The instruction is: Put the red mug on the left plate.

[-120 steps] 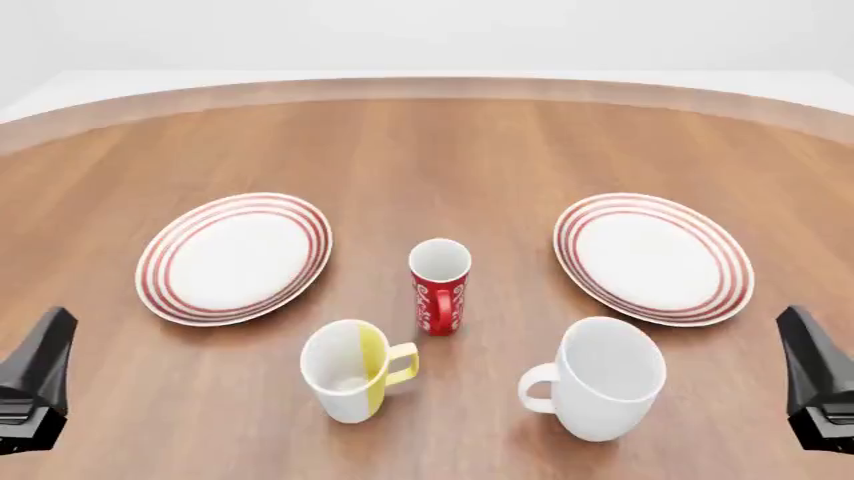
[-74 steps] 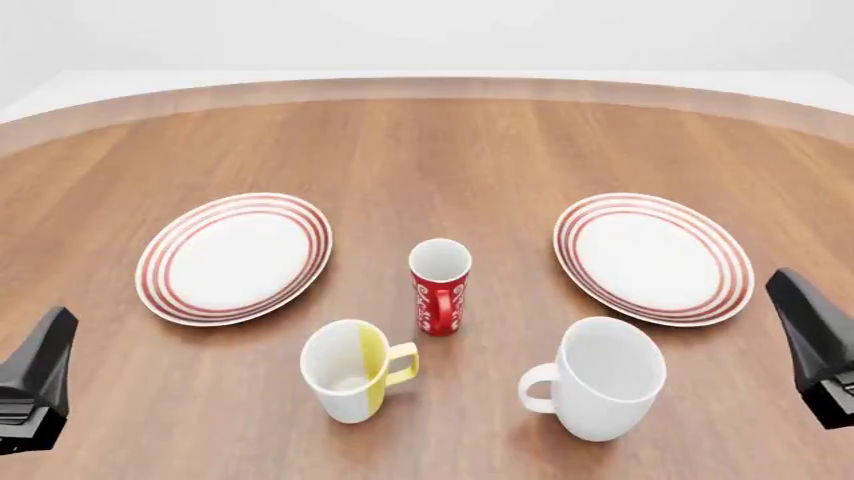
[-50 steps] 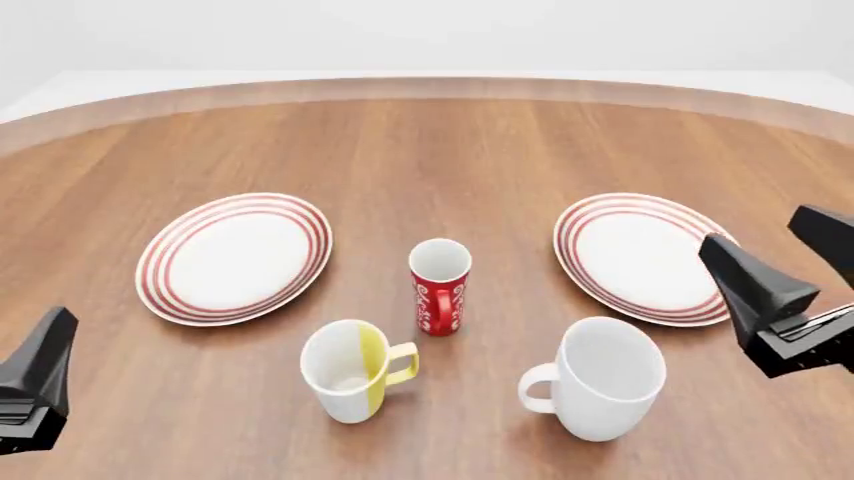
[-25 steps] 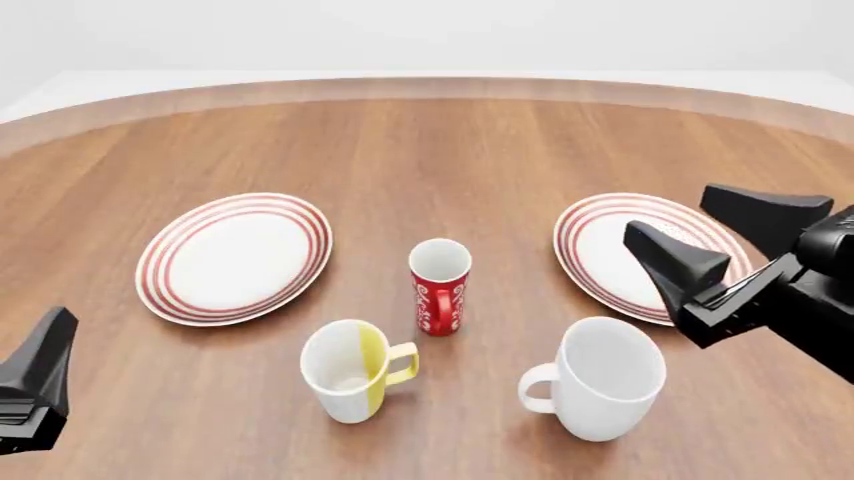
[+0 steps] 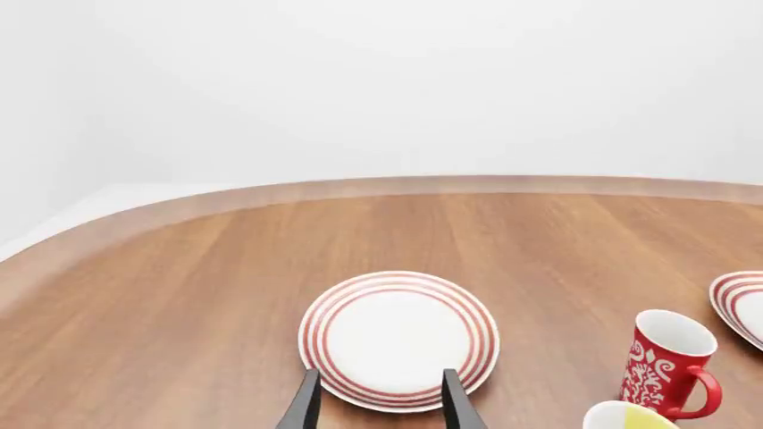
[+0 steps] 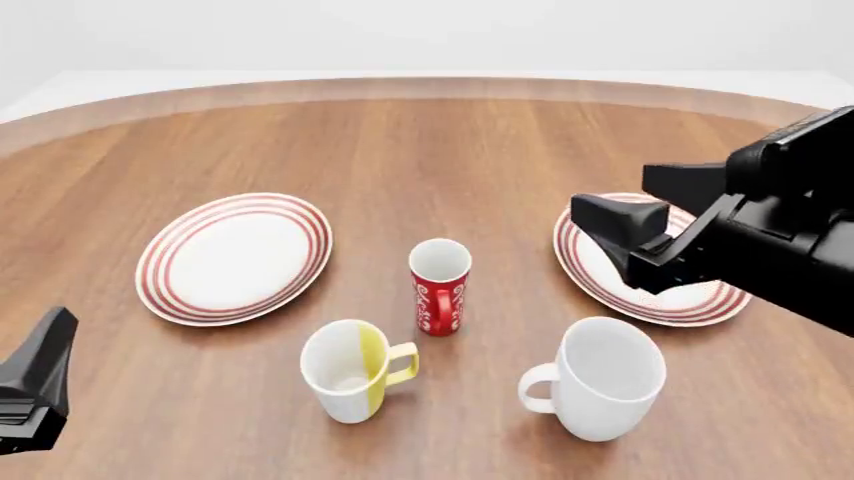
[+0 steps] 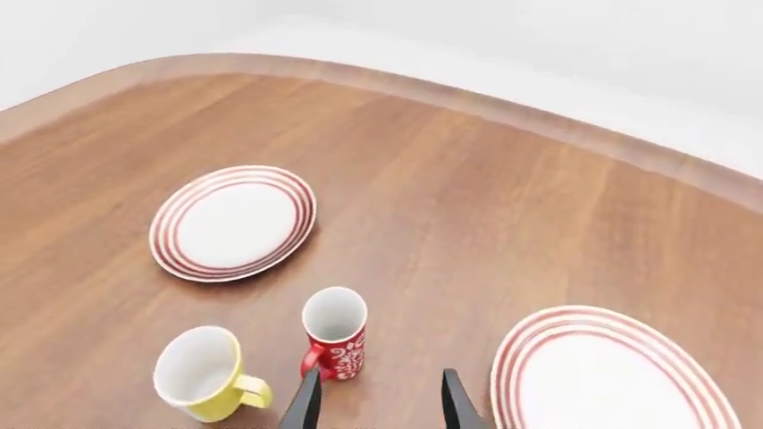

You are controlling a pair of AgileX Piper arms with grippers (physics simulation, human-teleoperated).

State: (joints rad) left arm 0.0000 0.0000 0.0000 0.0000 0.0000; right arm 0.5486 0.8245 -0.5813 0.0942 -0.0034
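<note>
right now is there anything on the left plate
No. The left plate shows a bare white middle inside its red rings in all three views. The red mug stands on the wood beside it, apart. Only its near rim in the left wrist view is crossed by the left gripper's fingers.

Even, bright, diffuse light is falling from overhead, casting only faint soft shadows under the mugs, while every render is staying sharp, glare-free and undistorted.
</note>
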